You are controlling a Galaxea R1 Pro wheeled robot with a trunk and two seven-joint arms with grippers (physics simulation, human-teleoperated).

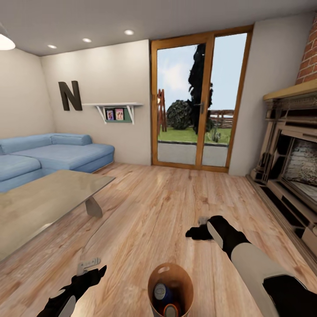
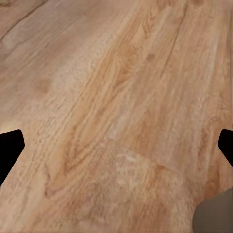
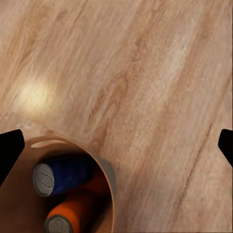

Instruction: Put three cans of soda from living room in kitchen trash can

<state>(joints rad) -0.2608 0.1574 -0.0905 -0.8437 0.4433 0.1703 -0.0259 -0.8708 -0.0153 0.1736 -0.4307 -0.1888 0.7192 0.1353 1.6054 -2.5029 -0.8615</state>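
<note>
While we stood in the living room, the tash can (image 1: 170,288) sat on the wood floor (image 1: 154,211) between our arms, cans lying inside. Our right gripper (image 1: 203,230), jaws spread and empty, hung nearer it; the left gripper (image 1: 90,276) was open too.

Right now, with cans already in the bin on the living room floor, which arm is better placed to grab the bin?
Probably the right. The right gripper, open, looks straight at the bin holding the blue can; the left gripper faces bare floor.
</note>
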